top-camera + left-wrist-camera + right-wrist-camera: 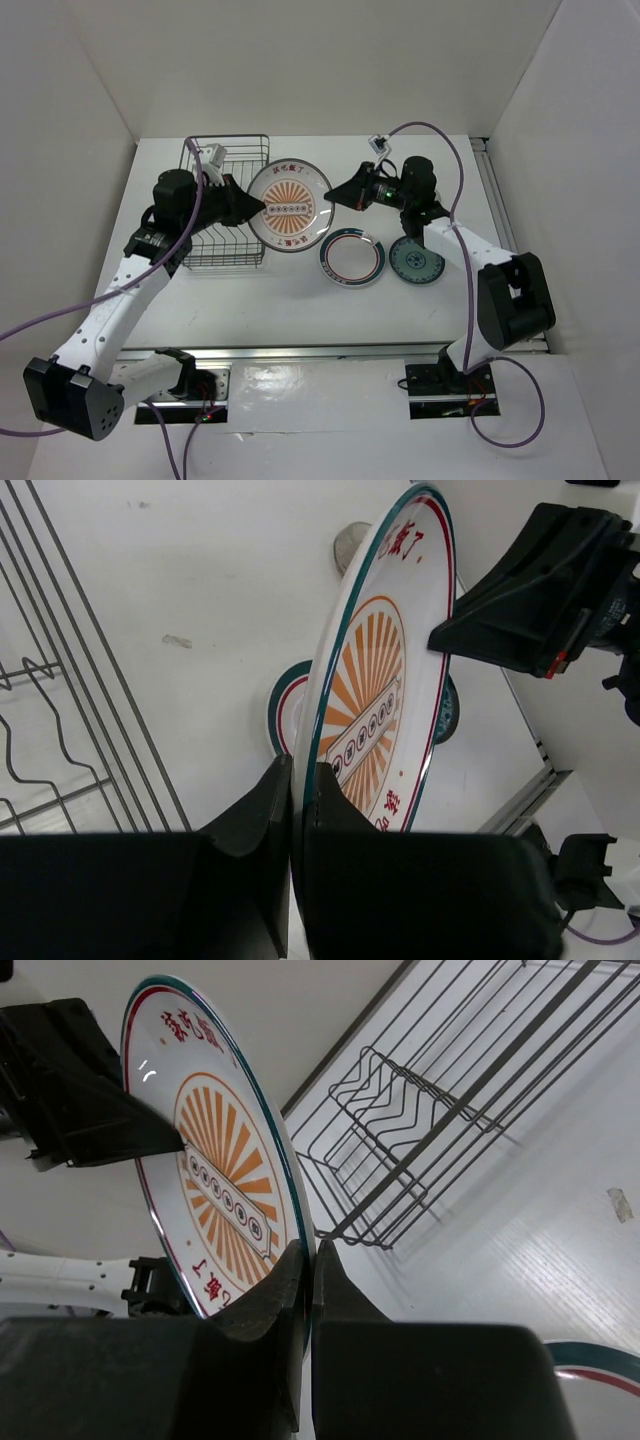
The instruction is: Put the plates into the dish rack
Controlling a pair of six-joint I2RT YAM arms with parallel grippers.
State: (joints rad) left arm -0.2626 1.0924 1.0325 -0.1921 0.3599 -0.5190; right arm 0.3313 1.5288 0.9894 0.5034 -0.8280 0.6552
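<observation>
At the left-centre of the overhead view the dish rack (245,150) sits on the table (300,310), and I can see no plate in it, though the arm hides part of it. Just to its right, the jaws of the left arm (120,290) are clenched on the left rim of the orange sunburst plate (290,205). That plate hangs clear of the table in the upper middle of the frame, held face up. On its opposite rim the jaws of the right arm (470,245) are pinched tight as well, so both arms grip the one plate. To me this looks like a handover towards the rack side. Next the right jaws would need to let go and back off. Then the left arm could carry the plate leftward and stand it between the prongs. Right of centre, the ringed plate (352,257) and the teal plate (417,262) lie flat, waiting.
</observation>
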